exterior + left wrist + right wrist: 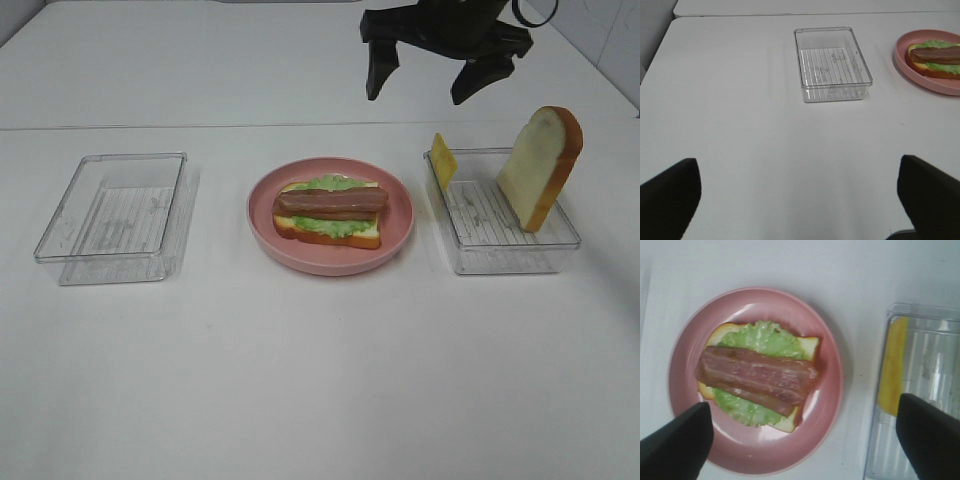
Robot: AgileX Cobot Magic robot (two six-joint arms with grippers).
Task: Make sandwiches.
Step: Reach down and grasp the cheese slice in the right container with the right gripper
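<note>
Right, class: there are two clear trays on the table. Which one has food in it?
The right-hand tray in the high view: it holds a bread slice standing on edge and a yellow cheese square. The left-hand tray holds nothing.

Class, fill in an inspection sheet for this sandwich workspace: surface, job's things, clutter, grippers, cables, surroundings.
Surface: white table, clean and dry.
Job's things: lower bread slice on the pink plate, with lettuce on it and meat strips on top. The cheese square and the second bread slice stand on edge in the right tray. The left tray is empty.
Clutter: nothing seen.
Grippers: right gripper open, above the plate. Left gripper open, over bare table.
Cables: one dark loop by the right arm, possibly a cable.
Surroundings: a seam crosses the table behind the trays.
</note>
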